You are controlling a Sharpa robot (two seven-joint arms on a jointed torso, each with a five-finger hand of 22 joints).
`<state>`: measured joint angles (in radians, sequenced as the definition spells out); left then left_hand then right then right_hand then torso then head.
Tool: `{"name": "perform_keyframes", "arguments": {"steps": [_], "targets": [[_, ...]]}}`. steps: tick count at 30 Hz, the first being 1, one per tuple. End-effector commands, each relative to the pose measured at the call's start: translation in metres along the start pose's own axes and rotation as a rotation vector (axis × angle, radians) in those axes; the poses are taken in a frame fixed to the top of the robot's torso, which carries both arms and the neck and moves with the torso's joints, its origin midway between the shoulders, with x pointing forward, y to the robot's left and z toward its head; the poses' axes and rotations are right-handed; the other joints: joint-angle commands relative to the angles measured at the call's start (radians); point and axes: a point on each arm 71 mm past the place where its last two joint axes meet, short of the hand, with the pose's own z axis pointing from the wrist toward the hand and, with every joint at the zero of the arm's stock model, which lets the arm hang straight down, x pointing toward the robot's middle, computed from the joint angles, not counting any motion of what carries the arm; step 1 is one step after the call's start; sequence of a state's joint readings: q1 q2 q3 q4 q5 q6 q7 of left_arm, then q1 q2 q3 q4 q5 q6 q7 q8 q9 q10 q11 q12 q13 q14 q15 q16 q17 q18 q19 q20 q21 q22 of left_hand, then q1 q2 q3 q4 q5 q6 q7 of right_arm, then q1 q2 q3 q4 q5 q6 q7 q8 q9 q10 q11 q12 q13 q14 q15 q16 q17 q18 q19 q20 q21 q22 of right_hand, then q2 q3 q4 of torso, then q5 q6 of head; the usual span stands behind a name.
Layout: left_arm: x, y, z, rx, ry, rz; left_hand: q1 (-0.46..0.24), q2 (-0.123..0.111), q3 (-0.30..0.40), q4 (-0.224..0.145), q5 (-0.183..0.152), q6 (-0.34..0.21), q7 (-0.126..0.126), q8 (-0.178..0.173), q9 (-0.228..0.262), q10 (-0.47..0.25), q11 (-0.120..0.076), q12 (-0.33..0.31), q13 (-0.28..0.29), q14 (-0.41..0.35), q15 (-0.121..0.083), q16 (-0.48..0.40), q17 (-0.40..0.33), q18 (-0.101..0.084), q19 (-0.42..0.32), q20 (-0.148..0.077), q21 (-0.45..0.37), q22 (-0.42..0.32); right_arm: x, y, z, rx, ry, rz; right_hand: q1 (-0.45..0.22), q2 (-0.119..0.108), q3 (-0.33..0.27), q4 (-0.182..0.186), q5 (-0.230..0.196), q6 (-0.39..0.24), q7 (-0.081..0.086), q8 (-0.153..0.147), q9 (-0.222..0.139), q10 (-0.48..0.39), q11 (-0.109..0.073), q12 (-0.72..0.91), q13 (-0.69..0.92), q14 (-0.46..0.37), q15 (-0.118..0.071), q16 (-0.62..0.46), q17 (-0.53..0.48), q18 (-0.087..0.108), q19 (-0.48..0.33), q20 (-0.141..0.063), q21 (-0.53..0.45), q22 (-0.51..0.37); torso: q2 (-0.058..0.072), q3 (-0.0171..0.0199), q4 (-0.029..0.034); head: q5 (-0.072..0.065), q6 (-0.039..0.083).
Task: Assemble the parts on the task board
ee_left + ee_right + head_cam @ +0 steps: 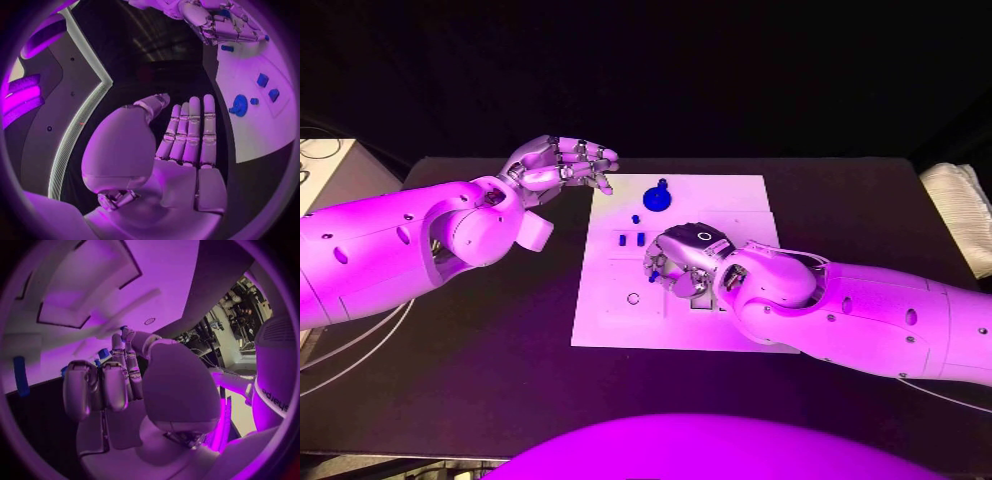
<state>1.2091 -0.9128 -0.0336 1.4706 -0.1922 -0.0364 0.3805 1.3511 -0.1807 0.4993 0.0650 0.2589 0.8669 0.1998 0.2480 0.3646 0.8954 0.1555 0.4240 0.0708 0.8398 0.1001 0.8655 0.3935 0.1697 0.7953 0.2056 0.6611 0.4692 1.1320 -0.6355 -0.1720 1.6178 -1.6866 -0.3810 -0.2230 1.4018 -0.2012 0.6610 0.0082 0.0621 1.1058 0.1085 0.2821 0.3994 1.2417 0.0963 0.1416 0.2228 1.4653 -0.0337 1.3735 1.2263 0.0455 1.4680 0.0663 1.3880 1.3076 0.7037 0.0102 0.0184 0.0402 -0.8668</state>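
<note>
I am judging the job barely begun: blue parts (658,195) are still lying loose on the white board (733,195), my right robot hand (678,262) is curling over its middle, possibly pinching one, while my left robot hand (564,163) is hovering empty beside it.

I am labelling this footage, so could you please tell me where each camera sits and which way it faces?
Head view: on the robot's head, looking down at the board; both arms show, left hand and right hand.
Left wrist view: behind the left hand, facing the board.
Right wrist view: behind the right hand, close over the board.
Head and left wrist views share the round blue part.
</note>
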Motion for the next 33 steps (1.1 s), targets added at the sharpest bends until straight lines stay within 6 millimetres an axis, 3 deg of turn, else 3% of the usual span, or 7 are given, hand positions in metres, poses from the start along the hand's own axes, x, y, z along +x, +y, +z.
{"name": "perform_keyframes", "arguments": {"steps": [1,17,19,30,33], "targets": [[0.0006,-0.0006,0.0003,0.006,0.002,-0.007,0.008,0.0,-0.003,0.003,0.005,-0.002,0.002,-0.003,-0.002,0.009,-0.001,-0.007,-0.001,0.002,0.0,-0.005,-0.002,0.011,0.007,-0.002,-0.007,-0.001,0.0029,-0.001,0.0005,0.003,0.021,-0.02,-0.001,0.011,0.004,-0.004,0.003,0.007,0.004,0.002,0.001,0.068,-0.061,0.002,0.002,0.045,-0.008,0.002,0.001,-0.006,0.049,-0.008,-0.004,0.156,0.0,0.0005,0.0004,0.0,-0.001],[0.0004,-0.0003,0.0003,0.002,0.003,-0.007,0.008,0.0,-0.003,0.003,0.005,-0.002,0.002,-0.003,-0.002,0.009,-0.001,-0.007,-0.001,0.002,0.0,-0.005,-0.002,0.011,0.007,-0.002,-0.007,-0.001,0.0092,0.0036,0.0048,-0.012,0.052,-0.017,-0.03,0.007,-0.001,-0.003,0.017,-0.012,0.008,-0.008,0.004,0.051,-0.054,-0.019,-0.002,0.04,-0.003,-0.007,-0.017,0.001,0.038,-0.005,-0.035,0.14,0.0,0.0011,-0.0004,-0.001,-0.005],[0.0002,-0.0001,0.0003,0.0,0.002,-0.007,0.008,0.001,-0.003,0.004,0.005,-0.002,0.002,-0.003,-0.002,0.009,-0.001,-0.008,-0.002,0.003,0.0,-0.005,-0.002,0.011,0.008,-0.002,-0.008,-0.001,0.0095,0.0043,0.0047,-0.016,0.053,-0.009,-0.051,0.002,-0.014,-0.001,0.069,-0.024,0.011,-0.015,0.005,0.043,-0.05,-0.031,-0.005,0.037,0.0,-0.014,-0.028,0.003,0.034,-0.001,-0.048,0.134,-0.001,0.0013,-0.0007,-0.002,-0.006],[-0.002,0.0006,0.0001,-0.006,-0.005,-0.004,0.008,0.001,-0.002,0.004,0.006,-0.002,0.002,-0.003,-0.002,0.009,-0.001,-0.009,-0.002,0.003,0.0,-0.005,-0.002,0.011,0.008,-0.002,-0.008,-0.001,0.0067,0.0037,0.0019,-0.006,0.009,0.0,-0.095,-0.037,-0.044,0.008,0.081,-0.07,0.025,-0.05,-0.001,-0.004,-0.031,-0.075,-0.021,0.031,0.015,-0.028,-0.058,0.014,0.019,0.01,-0.106,0.103,-0.001,0.0013,-0.0012,-0.004,-0.006],[-0.0024,0.0008,0.0002,-0.008,-0.008,-0.003,0.01,0.002,-0.001,0.003,0.006,-0.002,0.002,-0.003,-0.002,0.008,-0.001,-0.01,-0.002,0.003,0.0,-0.005,-0.003,0.011,0.009,-0.002,-0.008,-0.001,0.0035,0.0015,0.0001,0.001,-0.034,0.004,-0.091,-0.062,-0.048,-0.003,0.096,-0.101,0.042,-0.067,-0.006,-0.127,-0.003,-0.077,-0.055,0.004,0.038,-0.079,-0.142,0.042,-0.03,0.028,-0.263,0.016,-0.002,0.0015,-0.0018,-0.007,-0.004]]}}
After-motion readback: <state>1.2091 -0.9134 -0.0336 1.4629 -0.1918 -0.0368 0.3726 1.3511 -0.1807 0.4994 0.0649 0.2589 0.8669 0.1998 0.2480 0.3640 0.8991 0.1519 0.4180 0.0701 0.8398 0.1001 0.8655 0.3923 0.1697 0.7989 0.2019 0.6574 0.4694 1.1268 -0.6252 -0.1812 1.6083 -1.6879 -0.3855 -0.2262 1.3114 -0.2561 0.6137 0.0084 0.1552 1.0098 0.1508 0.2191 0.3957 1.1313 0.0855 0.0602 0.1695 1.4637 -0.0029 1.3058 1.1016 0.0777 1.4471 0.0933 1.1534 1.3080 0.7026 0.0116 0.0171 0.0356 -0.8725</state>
